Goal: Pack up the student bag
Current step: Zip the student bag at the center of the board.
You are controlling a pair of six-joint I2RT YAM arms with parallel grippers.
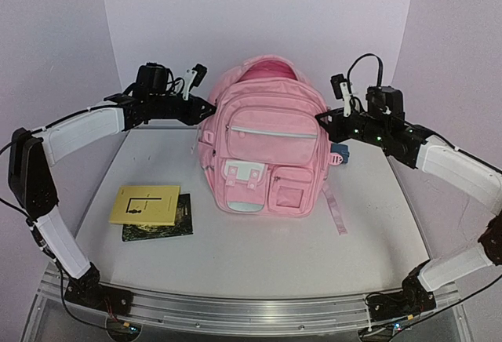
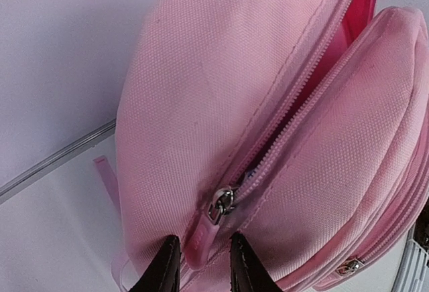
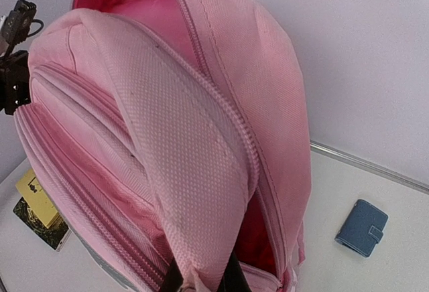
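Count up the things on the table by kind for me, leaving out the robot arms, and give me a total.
Backpacks: 1, the pink backpack
Books: 2, the yellow book lying partly over the dark book
Wallets: 1, the blue wallet
Total: 4

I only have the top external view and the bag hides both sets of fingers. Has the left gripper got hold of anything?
Observer: The left gripper is still closing on a fabric ridge on the side of the student bag, just under the zip slider.
Operator: And the right?
Observer: The right gripper is shut on the front panel's edge, beside the open main compartment.
Operator: That blue thing behind it?
Observer: A closed blue wallet, lying apart from the bag.
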